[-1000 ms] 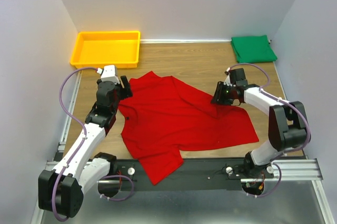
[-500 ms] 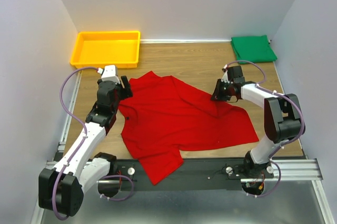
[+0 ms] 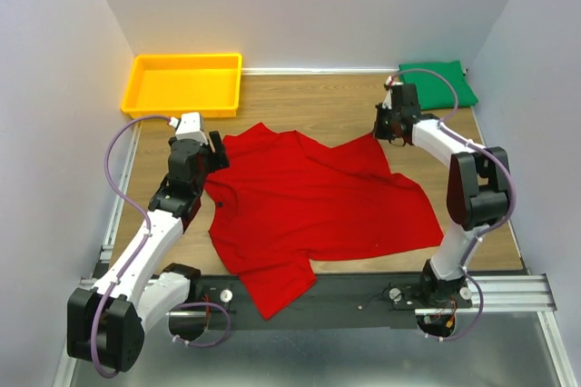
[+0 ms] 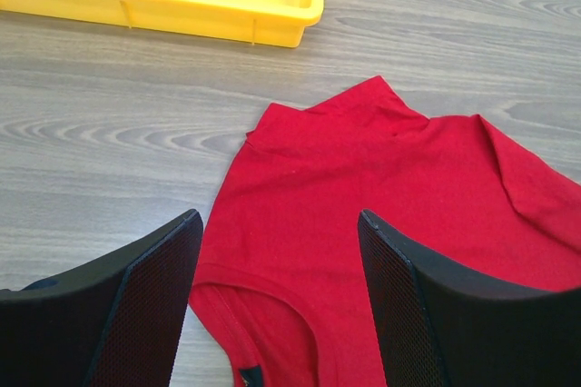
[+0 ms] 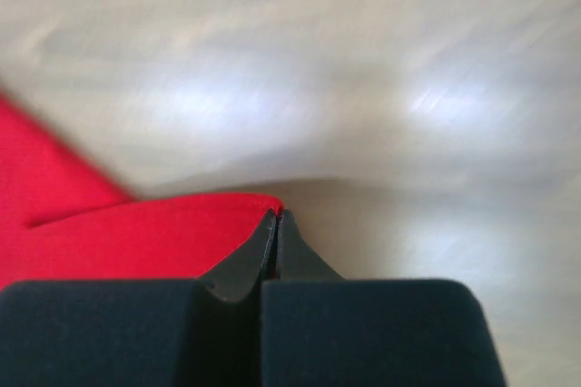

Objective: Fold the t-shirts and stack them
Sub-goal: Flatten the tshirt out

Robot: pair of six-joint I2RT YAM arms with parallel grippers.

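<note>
The right gripper (image 3: 385,130), clamped on the red shirt (image 3: 309,205), has dragged its corner nearer the green shirt (image 3: 440,84). The left gripper (image 3: 215,153) stays spread.

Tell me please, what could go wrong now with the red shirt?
The right pincer pinches only a thin corner of the red t-shirt at its very tips, so the cloth may slip out. The folded green t-shirt lies close behind it; a pull that way could disturb its fold.
</note>
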